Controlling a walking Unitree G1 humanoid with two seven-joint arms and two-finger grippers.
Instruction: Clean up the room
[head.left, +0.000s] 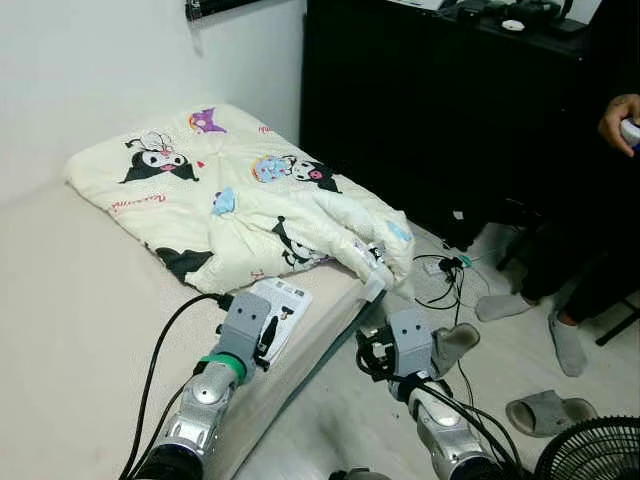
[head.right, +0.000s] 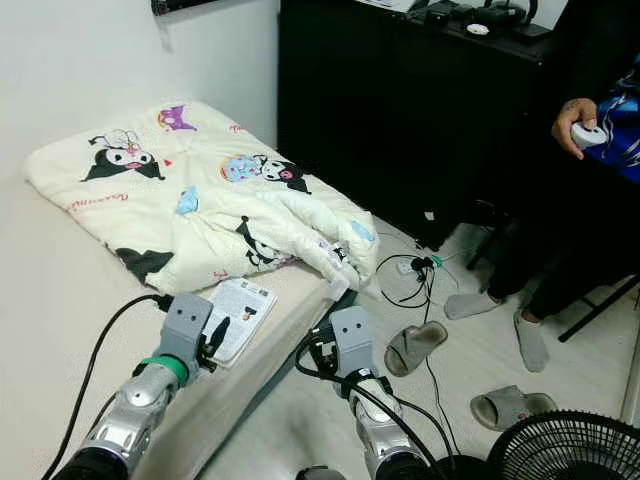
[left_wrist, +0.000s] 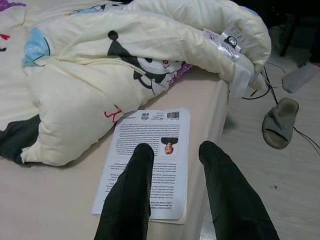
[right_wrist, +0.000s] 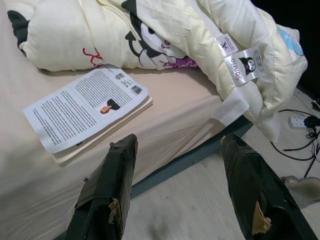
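Observation:
A white printed book (head.left: 285, 300) lies flat on the beige mattress (head.left: 70, 320), close to its edge. My left gripper (left_wrist: 177, 150) hovers low over the book with its fingers open, one finger (left_wrist: 132, 190) above the page and the other past the mattress edge. A cream comforter (head.left: 250, 190) with cartoon prints lies crumpled just beyond the book (left_wrist: 165, 130), one corner hanging off the bed. My right gripper (right_wrist: 180, 142) is open beside the bed, above the floor, facing the mattress side and the book (right_wrist: 85, 112). Nothing is held.
A person (head.left: 600, 230) in grey socks sits at the right with an object in one hand. Two grey slippers (head.left: 455, 345) (head.left: 545, 410), cables with a power strip (head.left: 440, 268) and a black fan (head.left: 590, 455) are on the floor. A black cabinet (head.left: 420, 100) stands behind.

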